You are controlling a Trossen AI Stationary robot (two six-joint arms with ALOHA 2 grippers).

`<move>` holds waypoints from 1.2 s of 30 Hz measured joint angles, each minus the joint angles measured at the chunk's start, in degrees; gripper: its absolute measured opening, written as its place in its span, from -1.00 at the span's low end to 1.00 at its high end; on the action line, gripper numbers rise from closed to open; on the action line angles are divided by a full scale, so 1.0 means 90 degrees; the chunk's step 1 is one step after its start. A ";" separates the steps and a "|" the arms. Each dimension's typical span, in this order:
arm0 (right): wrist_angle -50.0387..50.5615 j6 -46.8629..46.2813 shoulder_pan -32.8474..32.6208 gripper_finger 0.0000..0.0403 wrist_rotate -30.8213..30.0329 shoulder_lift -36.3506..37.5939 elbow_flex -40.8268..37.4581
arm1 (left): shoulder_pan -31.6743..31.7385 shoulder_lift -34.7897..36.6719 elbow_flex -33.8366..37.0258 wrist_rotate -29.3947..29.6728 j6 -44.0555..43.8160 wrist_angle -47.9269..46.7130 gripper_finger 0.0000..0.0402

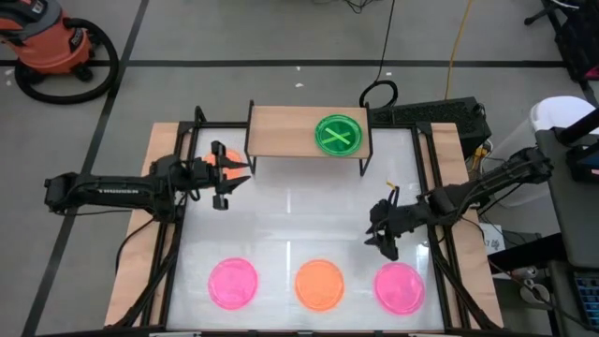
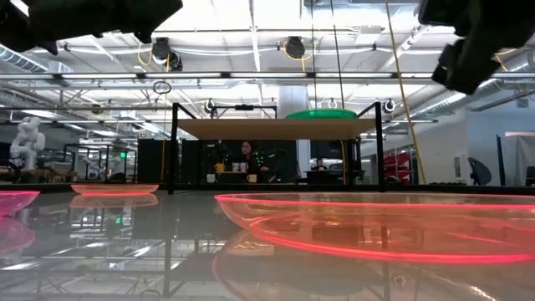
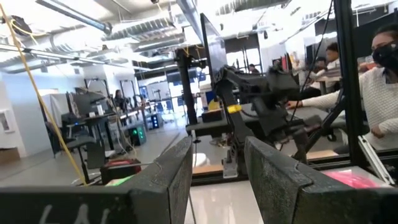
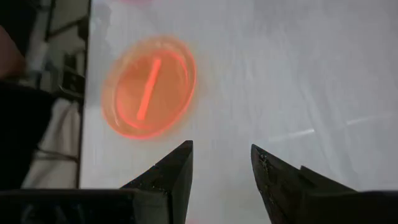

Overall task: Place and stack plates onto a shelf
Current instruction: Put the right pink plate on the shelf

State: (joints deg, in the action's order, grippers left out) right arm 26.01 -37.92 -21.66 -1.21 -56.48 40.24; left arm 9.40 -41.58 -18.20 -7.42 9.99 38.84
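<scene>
The light-wood shelf (image 1: 281,131) stands at the table's far edge, and a green plate (image 1: 338,134) lies flat on its right half. An orange plate (image 1: 223,157) lies on the table by the shelf's left end, partly hidden under my left gripper (image 1: 238,178), which hovers open and holds nothing. A pink plate (image 1: 233,283), an orange plate (image 1: 320,284) and a second pink plate (image 1: 400,286) lie in a row along the near edge. My right gripper (image 1: 382,240) hangs open above the table's right half, tipped down toward the near orange plate (image 4: 149,87).
Black frame rails (image 1: 178,234) run along both sides of the white tabletop. The shelf's thin black legs (image 2: 174,150) stand at the far edge. People sit at desks beyond the table (image 2: 247,159), and a person in a white sleeve (image 3: 379,93) shows behind my right arm.
</scene>
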 joint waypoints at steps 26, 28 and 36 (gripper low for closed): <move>-0.0611 -0.0915 -0.1013 -0.34 0.1654 -0.1628 -0.1215 | -0.0016 -0.0003 0.0002 0.0004 -0.0266 -0.0154 -0.23; -0.0608 -0.0879 -0.1043 -0.40 0.1658 -0.1696 -0.1213 | -0.0016 -0.0003 0.0002 0.0005 -0.0266 -0.0154 -0.23; -0.0512 -0.0800 -0.1053 -0.85 0.1683 -0.1675 -0.1223 | -0.0016 -0.0003 0.0002 0.0005 -0.0285 -0.0157 -0.23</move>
State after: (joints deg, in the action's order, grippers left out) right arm 21.39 -45.12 -31.14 13.94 -71.55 29.23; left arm 9.26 -41.60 -18.17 -7.38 7.42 37.43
